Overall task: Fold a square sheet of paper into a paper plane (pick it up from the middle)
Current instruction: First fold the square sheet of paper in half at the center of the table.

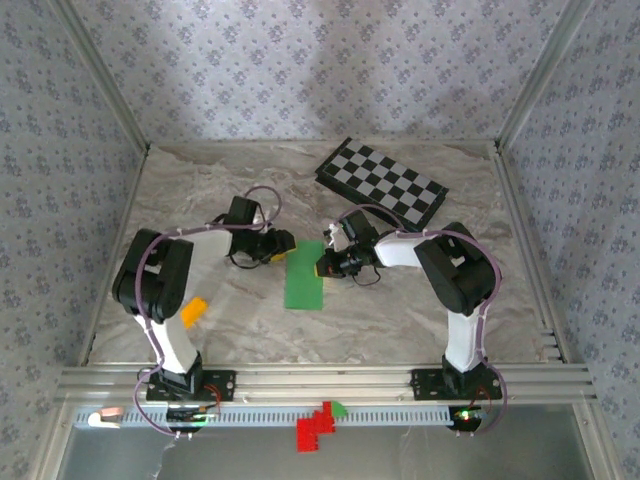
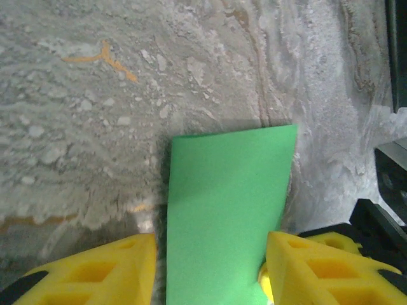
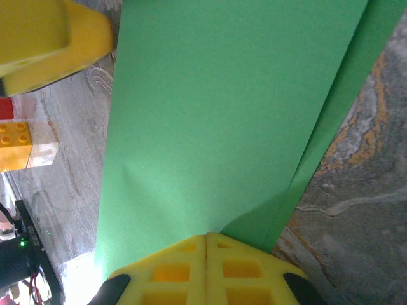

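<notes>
Green square sheet of paper (image 1: 303, 278): folded into a narrow two-layer strip, lying mid-bench (image 1: 400, 320) between the two arms. In the right wrist view, the upper layer sits slightly off the lower one along one long edge.
Left end effector (image 1: 283, 244): fingers (image 2: 89, 270) spread, one on each side of the strip's end; contact cannot be told.
Right end effector (image 3: 206, 240): fingers pressed together, pinching the strip's edge.
Checkerboard (image 1: 383, 185): far right of bench, well apart from the paper.
Orange block (image 1: 194, 311): beside the left arm, apart from the paper.

Green paper sheet (image 1: 304, 275) — folded narrow (two layers) — on table (image 1: 420, 315).
</notes>
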### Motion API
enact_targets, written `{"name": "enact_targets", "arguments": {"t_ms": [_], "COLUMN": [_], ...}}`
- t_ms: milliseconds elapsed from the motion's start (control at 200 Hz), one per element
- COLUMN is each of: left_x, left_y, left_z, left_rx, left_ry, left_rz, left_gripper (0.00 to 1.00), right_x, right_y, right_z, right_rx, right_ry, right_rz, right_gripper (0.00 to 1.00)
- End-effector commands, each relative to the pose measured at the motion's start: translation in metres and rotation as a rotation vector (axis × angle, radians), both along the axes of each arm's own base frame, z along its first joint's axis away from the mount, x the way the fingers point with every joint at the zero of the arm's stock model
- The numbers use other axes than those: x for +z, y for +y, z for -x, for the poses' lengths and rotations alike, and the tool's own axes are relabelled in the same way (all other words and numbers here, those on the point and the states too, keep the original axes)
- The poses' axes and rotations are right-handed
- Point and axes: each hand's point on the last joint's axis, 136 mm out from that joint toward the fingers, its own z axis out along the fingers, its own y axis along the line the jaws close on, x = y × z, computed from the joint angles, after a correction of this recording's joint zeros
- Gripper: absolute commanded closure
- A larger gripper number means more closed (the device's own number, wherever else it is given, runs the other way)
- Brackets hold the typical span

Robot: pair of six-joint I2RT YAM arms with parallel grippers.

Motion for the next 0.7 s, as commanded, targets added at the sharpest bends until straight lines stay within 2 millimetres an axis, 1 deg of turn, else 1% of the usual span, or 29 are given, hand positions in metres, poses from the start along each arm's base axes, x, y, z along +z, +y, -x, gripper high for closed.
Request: {"name": "enact_targets", "arguments": {"t_ms": [0,140,255,340,420,570,640,695], "left_x": [0.030,0.028,0.019,0.012,0.004,-0.019,-0.023,-0.021], "left_y": [-0.011,-0.021,-0.030,-0.033,-0.029,-0.016,-0.011,-0.007], "left_z": [0.015,0.042,0.060,0.070,0.077,0.084,0.086,0.086], "left_rx": [-0.032,-0.061,-0.097,-0.108,-0.110,-0.096,-0.087,-0.080], "left_ry": [-0.053,-0.028,0.015,0.042,0.060,0.110,0.118,0.112], "left_rz": [0.026,0.036,0.050,0.065,0.053,0.003,-0.005,-0.009], "left_gripper": [0.51,0.51,0.52,0.53,0.55,0.56,0.56,0.56], "right_x": [-0.072,-0.072,-0.071,-0.070,-0.071,-0.073,-0.074,-0.074], "right_y": [-0.061,-0.060,-0.060,-0.060,-0.061,-0.061,-0.062,-0.063], "right_z": [0.033,0.031,0.031,0.031,0.031,0.032,0.033,0.034], "right_rx": [-0.075,-0.073,-0.073,-0.072,-0.070,-0.073,-0.073,-0.072], "right_ry": [0.162,0.160,0.158,0.157,0.157,0.160,0.162,0.164], "right_rz": [0.303,0.303,0.301,0.302,0.303,0.304,0.307,0.309], "right_gripper": [1.00,1.00,1.00,1.00,1.00,1.00,1.00,1.00]}}
